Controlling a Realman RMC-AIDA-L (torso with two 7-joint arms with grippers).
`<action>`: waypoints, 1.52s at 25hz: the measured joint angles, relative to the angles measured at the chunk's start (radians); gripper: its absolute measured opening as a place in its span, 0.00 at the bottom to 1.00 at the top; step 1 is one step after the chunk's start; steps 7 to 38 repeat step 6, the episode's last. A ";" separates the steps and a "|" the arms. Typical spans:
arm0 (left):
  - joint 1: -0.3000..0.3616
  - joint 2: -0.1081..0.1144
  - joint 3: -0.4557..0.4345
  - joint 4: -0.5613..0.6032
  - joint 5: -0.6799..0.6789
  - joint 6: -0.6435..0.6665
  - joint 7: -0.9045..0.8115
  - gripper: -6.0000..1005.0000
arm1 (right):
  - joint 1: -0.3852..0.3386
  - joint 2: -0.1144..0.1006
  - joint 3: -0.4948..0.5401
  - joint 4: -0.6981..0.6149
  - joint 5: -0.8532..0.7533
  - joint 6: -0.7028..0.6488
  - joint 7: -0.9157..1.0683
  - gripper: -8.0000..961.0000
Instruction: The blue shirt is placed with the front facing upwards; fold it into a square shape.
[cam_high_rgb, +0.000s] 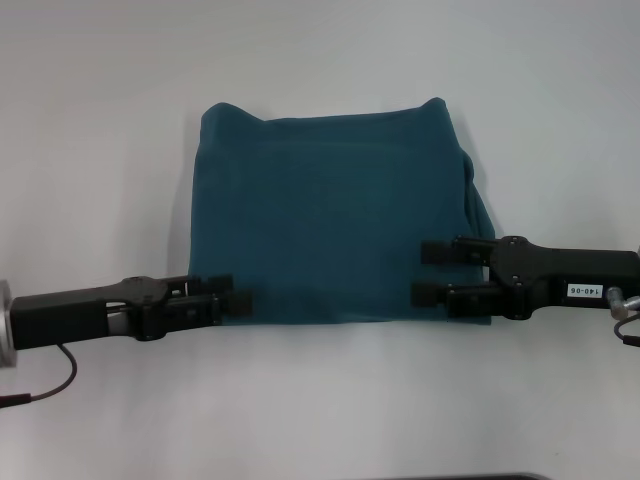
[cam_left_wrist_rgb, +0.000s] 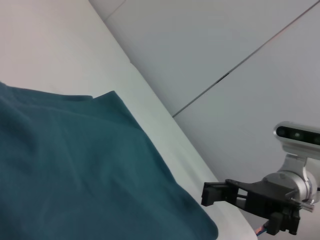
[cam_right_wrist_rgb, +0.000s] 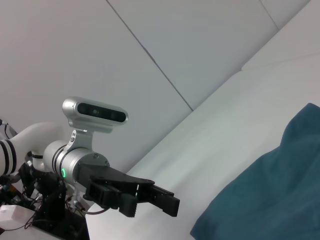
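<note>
Since the shirt already lies as a compact, nearly square block at the middle of the white table, the folding looks close to done. No lettering or collar shows; only plain teal cloth faces up, with a little loose fabric bunched along the 3 o'clock edge.

At about 8 o'clock of the block, the left hand hovers at the near corner, its fingers mostly open with a tip over the cloth edge; it isn't pinching anything. At about 4 o'clock, the right hand sits over the near side, its two fingers plainly spread, one above the other, holding nothing.

From the left wrist view, the shirt fills the near field, with the right hand beyond its corner. From the right wrist view, the left hand hangs off the shirt's edge.

My guess is that this is the finishing step: releasing and tidying. Next would call for both hands to back away toward 6 o'clock without dragging the hem, or to tuck in the loose bunch at 3 o'clock.
</note>
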 joint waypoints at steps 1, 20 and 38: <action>0.000 0.000 0.000 0.000 0.002 -0.003 0.000 0.67 | 0.000 0.000 0.000 0.000 0.000 0.000 0.000 0.98; -0.003 0.000 0.001 0.008 0.010 -0.019 -0.001 0.67 | 0.000 0.000 0.000 0.000 0.001 0.001 0.001 0.98; -0.003 0.000 0.001 0.008 0.010 -0.019 -0.001 0.67 | 0.000 0.000 0.000 0.000 0.001 0.001 0.001 0.98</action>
